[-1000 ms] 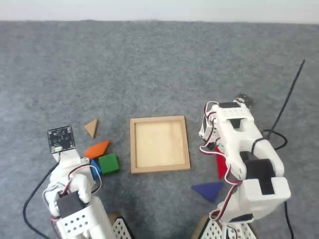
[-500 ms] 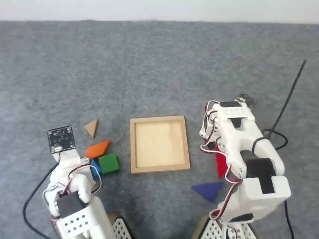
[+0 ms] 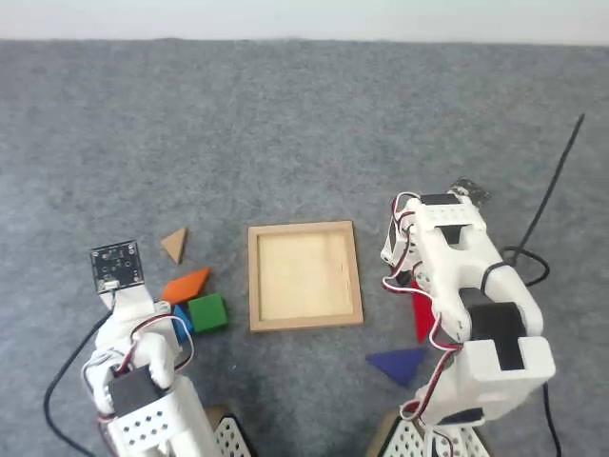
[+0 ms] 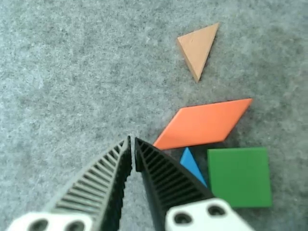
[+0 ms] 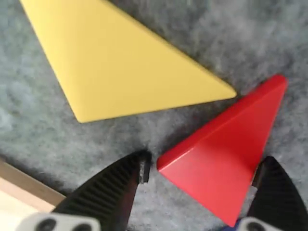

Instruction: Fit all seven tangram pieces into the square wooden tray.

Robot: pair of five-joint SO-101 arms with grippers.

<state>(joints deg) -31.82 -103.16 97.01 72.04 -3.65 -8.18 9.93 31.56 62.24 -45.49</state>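
Note:
The square wooden tray [image 3: 256, 278] lies in the middle of the table with nothing in it. My left gripper [image 4: 132, 141] is shut on nothing, its tips just beside the near end of the orange parallelogram [image 4: 204, 124]. Around it lie a tan triangle [image 4: 197, 47], a green square [image 4: 239, 175] and a small blue triangle [image 4: 191, 165]. My right gripper [image 5: 199, 168] is open, with one finger on each side of the red triangle [image 5: 226, 154]. A large yellow triangle [image 5: 115, 72] lies just beyond it. A dark blue triangle [image 3: 398, 362] rests on the table near the right arm [image 3: 457, 276].
Grey carpet covers the whole table. A corner of the tray's rim [image 5: 21, 190] shows close beside my right gripper. A black cable [image 3: 547, 200] runs off to the right of the right arm. The left arm's base [image 3: 143, 400] stands at the front left.
The right arm's wrist has shifted very slightly. The pieces, the tray and the left arm have not moved.

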